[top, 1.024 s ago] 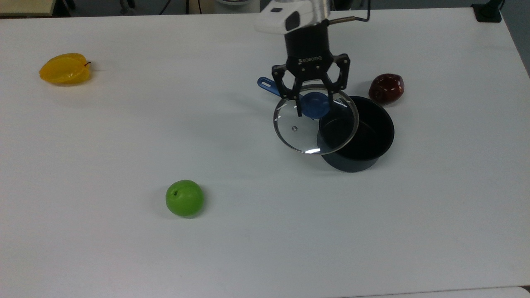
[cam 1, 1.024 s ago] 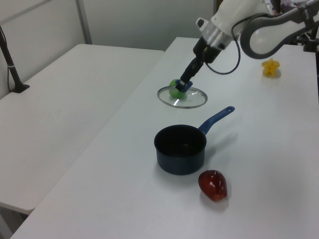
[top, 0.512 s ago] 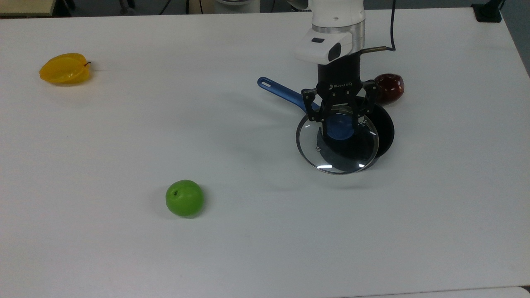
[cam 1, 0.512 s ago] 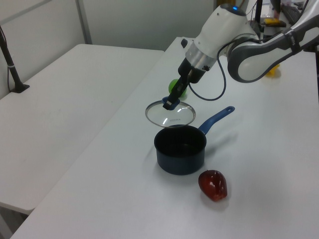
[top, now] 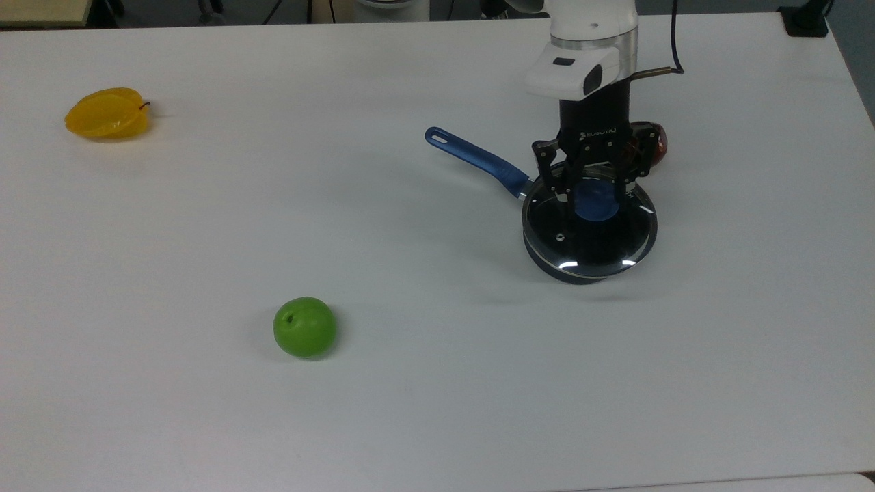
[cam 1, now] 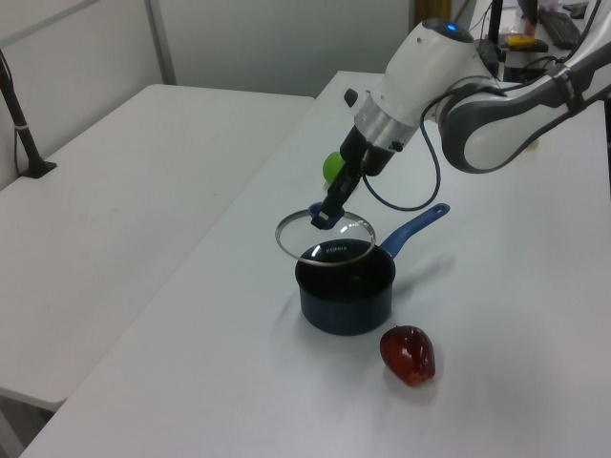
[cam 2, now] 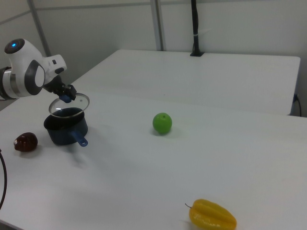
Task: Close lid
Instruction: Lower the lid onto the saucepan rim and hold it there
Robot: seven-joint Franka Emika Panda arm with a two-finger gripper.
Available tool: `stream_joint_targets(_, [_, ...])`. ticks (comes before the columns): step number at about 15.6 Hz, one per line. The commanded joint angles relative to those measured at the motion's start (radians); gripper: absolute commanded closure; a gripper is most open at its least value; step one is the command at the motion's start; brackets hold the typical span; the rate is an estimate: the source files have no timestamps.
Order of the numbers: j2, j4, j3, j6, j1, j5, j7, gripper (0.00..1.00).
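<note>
Since the earlier frames the lid (top: 589,229) was carried from beside the saucepan (top: 581,270) to over its mouth. In the left view it was seen held just above the rim, tilted, not seated. The gripper (top: 593,195) was clamped on the lid's blue knob (top: 596,203), the arm reaching down over the saucepan. A red fruit (cam 1: 408,354) lay just beside the saucepan; a green apple (top: 305,326) and yellow starfruit (top: 107,113) lay well apart from it.

— What is around the work surface?
— A white table (top: 205,424) fills the frame; a second white table (cam 1: 115,191) stands at the left view's left, with pale walls (cam 2: 240,24) behind.
</note>
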Motion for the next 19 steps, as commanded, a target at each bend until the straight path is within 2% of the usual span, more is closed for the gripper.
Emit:
stream_joint_targets(1, [-0.006, -0.006, -0.014, -0.029, 0.030, -0.027, 0.032, 0.73])
stream_joint_targets(6, [-0.004, -0.033, -0.012, -0.034, 0.045, -0.067, 0.065, 0.73])
stream_joint_targets(19, [-0.047, -0.133, 0.015, -0.034, 0.042, -0.091, 0.065, 0.73])
